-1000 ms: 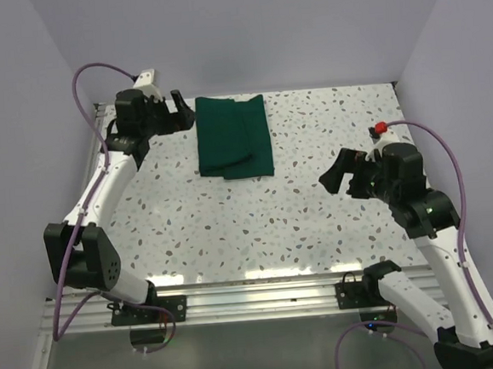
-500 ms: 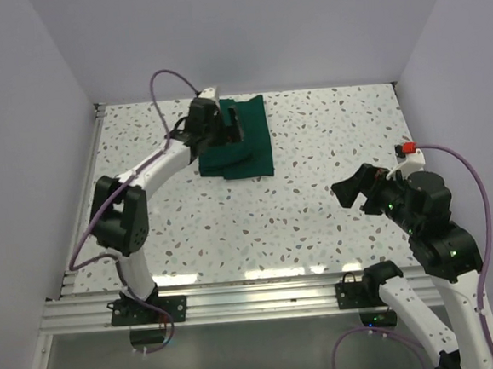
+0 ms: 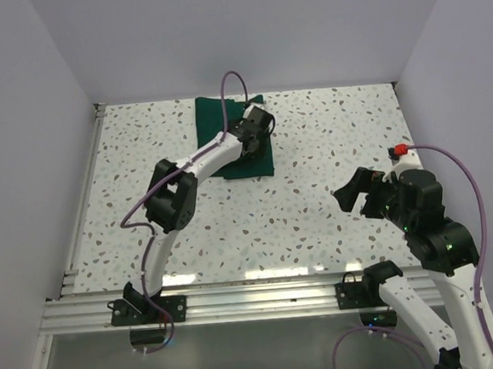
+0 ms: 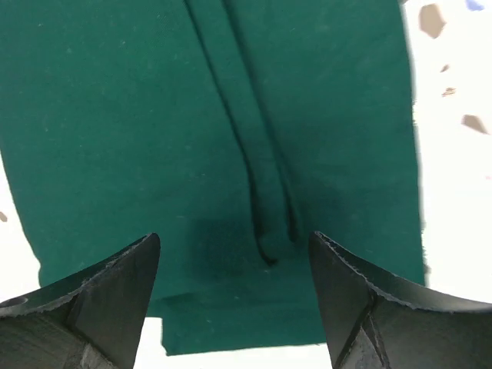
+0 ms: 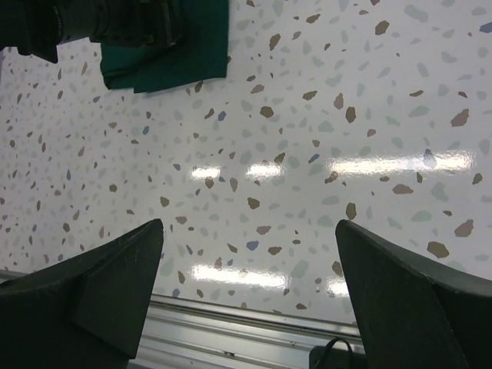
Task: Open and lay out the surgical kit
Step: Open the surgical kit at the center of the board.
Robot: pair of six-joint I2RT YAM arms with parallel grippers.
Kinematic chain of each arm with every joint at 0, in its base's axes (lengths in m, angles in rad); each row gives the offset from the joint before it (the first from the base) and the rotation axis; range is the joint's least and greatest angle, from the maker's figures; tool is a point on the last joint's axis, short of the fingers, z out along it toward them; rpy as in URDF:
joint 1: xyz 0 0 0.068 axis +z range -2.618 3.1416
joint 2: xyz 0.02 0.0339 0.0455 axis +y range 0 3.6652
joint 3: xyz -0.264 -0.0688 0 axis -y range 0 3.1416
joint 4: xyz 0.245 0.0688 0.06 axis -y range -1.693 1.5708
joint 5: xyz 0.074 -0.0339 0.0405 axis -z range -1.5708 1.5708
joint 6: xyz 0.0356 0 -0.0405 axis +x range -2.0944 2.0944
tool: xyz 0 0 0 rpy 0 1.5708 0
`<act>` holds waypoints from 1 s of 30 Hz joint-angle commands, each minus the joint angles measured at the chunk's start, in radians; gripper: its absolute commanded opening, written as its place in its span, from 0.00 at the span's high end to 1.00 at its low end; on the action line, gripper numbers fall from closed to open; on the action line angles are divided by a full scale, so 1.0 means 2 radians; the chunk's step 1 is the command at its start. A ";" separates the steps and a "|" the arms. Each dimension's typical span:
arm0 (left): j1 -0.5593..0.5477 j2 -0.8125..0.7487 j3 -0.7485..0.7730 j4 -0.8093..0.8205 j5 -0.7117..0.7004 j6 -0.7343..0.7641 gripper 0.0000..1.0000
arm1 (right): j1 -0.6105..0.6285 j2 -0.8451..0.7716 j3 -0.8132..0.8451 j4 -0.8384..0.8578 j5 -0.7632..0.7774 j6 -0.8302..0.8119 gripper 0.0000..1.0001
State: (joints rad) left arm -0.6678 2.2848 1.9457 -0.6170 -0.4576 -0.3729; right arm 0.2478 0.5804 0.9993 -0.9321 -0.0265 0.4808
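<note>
White speckled desk (image 3: 318, 222), walled in pale lilac, is seen carrying only the surgical kit (image 3: 212, 127), which is lying closed as a folded dark green cloth wrap (image 4: 115, 115) toward the far side. No tray or instruments are shown; they are judged to be hidden inside the folds.

From overhead, the left arm is reached far out over the bundle, and the left pincer (image 3: 256, 139) is held directly above its right half. The right pincer (image 3: 355, 191) is parked well apart, with the kit lying far ahead of it and to its left, so the left arm is clearly the nearer one.

In the left wrist view the left pincer (image 4: 231, 254) is spread wide with nothing between its fingers; whether the cloth is touched cannot be told. The right pincer (image 5: 250, 231) is likewise spread and empty over bare desk.

A raised fold ridge (image 4: 265, 200) is seen running straight away from the left pincer, its near end lying between the fingers and closer to the right one. The opening grasp is judged to turn on that flap edge, which would be pulled sideways across the ridge's long axis.
</note>
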 commanded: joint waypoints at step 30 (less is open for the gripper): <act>0.191 -0.235 -0.151 0.012 -0.007 -0.059 0.32 | 0.107 0.550 0.351 0.090 -0.032 -0.063 0.02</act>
State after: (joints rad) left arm -0.3164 1.8519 1.7351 -0.6132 -0.4839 -0.4351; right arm 0.3939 1.5738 1.5475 -0.7147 -0.0956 0.4065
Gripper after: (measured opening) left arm 0.399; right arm 0.985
